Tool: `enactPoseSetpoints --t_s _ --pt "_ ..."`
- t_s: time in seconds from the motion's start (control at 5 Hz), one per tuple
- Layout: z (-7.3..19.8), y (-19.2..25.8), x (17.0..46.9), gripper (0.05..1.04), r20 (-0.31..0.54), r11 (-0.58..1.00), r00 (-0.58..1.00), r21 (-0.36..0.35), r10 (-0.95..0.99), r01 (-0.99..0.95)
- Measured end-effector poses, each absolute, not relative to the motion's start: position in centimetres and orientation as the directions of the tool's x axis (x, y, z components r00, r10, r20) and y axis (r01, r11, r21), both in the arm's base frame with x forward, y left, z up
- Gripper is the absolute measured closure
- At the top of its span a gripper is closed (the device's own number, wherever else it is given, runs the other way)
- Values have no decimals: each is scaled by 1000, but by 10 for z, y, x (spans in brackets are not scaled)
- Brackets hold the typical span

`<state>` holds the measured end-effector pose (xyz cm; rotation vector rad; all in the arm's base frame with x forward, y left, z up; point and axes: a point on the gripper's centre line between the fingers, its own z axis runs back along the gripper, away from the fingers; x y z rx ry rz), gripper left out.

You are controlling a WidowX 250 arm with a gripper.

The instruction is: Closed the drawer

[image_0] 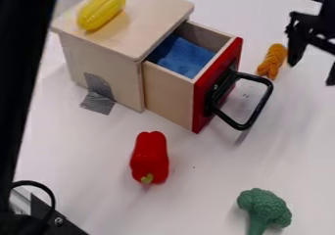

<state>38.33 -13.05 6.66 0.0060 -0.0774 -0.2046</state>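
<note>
**Drawer (169, 93) open: a straight, centred push should shut it**

In the camera view, the drawer juts from the wooden cabinet (98, 65), blue cloth (180, 58) inside. The gripper (312, 72) is at the upper right, its fingers spread wide, beside the orange twisted item (272, 61). It would do best to clear that item, meet the black handle (260, 106) squarely and press steadily toward the cabinet; an off-centre shove could jam the drawer or skew the cabinet.
</note>
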Motion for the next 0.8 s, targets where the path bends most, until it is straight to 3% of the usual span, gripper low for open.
enactPoseSetpoints --t_s 0.4,0.8 --pt "44 -126 347 86 -16 976 979 70 -204 205" --pt "36 -113 334 86 -24 981 987 109 -159 160"
